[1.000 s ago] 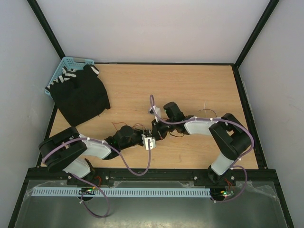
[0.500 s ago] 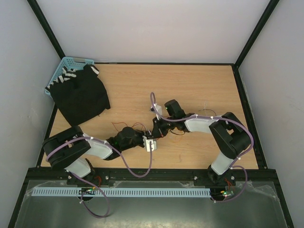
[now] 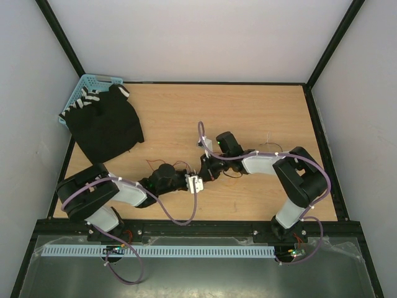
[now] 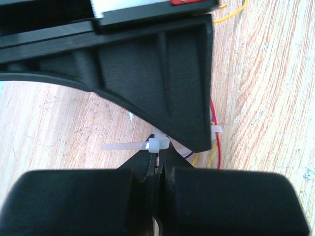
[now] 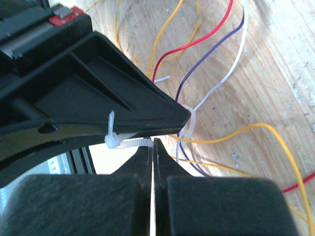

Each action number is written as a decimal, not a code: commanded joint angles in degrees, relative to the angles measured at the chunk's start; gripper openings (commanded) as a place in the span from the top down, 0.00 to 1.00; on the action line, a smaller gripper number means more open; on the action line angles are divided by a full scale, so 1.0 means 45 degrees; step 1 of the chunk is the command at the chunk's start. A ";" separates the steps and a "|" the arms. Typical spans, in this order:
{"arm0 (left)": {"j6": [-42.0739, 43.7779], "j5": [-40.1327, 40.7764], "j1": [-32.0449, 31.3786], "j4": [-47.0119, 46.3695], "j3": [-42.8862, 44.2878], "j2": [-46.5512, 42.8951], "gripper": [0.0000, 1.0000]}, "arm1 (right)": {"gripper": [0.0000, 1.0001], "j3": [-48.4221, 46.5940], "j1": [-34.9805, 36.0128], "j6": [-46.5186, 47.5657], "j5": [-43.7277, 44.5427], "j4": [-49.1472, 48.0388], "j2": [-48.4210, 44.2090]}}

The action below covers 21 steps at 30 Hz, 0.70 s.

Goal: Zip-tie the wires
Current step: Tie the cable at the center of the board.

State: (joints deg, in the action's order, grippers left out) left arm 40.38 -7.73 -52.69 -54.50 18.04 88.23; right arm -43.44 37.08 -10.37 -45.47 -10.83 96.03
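The zip tie (image 4: 158, 145) is a pale strip with its square head at my left fingertips and its tail sticking out to the left. In the right wrist view its strap (image 5: 133, 143) runs from the head to my right fingertips, and its loop (image 5: 189, 122) goes round the wires (image 5: 206, 73), thin red, yellow, purple and white strands. The left gripper (image 4: 157, 156) is shut on the tie by its head. The right gripper (image 5: 153, 145) is shut on the strap. In the top view both grippers, left (image 3: 188, 181) and right (image 3: 205, 171), meet at mid-table among the wires (image 3: 178, 165).
A black cloth (image 3: 105, 124) lies at the back left, partly over a blue basket (image 3: 87, 82). More thin strands (image 3: 270, 148) trail behind the right arm. The wooden table (image 3: 248, 112) is bounded by a black frame.
Both grippers stay shut and close together. The left wrist has barely moved, and the right wrist has edged a little towards it.
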 commanded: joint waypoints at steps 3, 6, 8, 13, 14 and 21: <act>-0.1175 -0.0944 0.0325 0.0438 0.0240 -0.0138 1.00 | 1.00 0.0523 0.0022 -0.0403 -0.1080 -0.1204 -0.0395; -0.1297 -0.1075 0.0394 0.0448 0.0268 -0.0043 1.00 | 0.97 0.0528 0.0019 -0.0446 -0.1134 -0.1209 -0.0535; -0.1307 -0.1131 0.0399 0.0451 0.0307 0.0008 1.00 | 0.94 0.0516 0.0022 -0.0482 -0.1221 -0.1245 -0.0648; -0.1318 -0.1123 0.0399 0.0450 0.0390 0.0201 1.00 | 0.98 0.0547 0.0015 -0.0508 -0.1339 -0.1272 -0.0734; -0.1293 -0.1126 0.0399 0.0446 0.0398 0.0199 1.00 | 0.98 0.0529 0.0009 -0.0498 -0.1338 -0.1234 -0.0707; -0.1057 -0.1048 0.0399 -0.0327 0.0213 0.0129 1.00 | 0.98 0.0437 0.0022 -0.0423 -0.1273 -0.1073 -0.0300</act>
State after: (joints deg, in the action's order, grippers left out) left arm 35.33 -10.48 -50.81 -54.28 19.00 88.51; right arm -41.17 37.15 -12.25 -50.22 -13.45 94.61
